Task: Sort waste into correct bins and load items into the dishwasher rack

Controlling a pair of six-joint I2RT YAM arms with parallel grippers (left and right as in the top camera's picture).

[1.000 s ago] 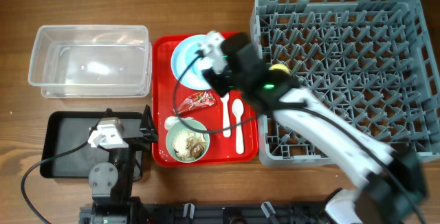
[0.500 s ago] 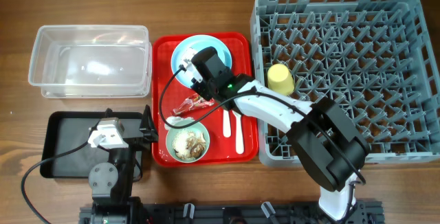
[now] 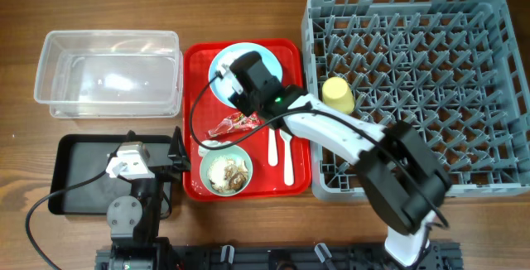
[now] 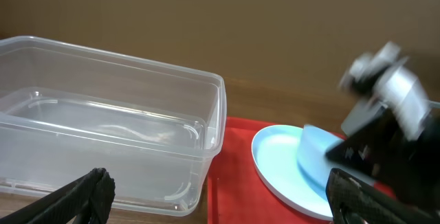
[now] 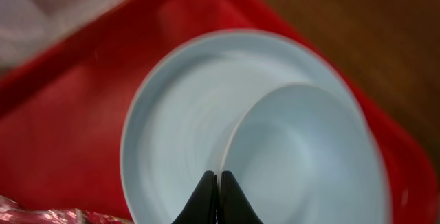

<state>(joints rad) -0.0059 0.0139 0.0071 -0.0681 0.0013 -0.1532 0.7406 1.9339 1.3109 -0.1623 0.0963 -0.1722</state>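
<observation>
Right gripper [image 5: 210, 187]: fingers pressed together, tips resting at the rim of a pale blue round shape that overlaps the light blue plate [image 5: 172, 121]. Whether that rim is pinched cannot be told.

The plate sits at the far end of the red serving tray [image 3: 192, 96]. Also on this tray:
- red snack wrapper [image 3: 234, 123], print too small to read
- white scrap [image 3: 206, 146] beside the wrapper
- mint-green bowl [image 3: 225, 171] holding beige leftovers
- white fork [image 3: 272, 144] and white spoon [image 3: 287, 150], side by side

Left gripper [image 4: 218, 183]: fingers spread wide, holding nothing. It hovers over the black tray [image 3: 79, 179] and faces the clear tub [image 4: 137, 114].

The yellow cup [image 3: 338, 94] stands among the pegs of the dishwasher rack [image 3: 489, 21], near its left wall.
</observation>
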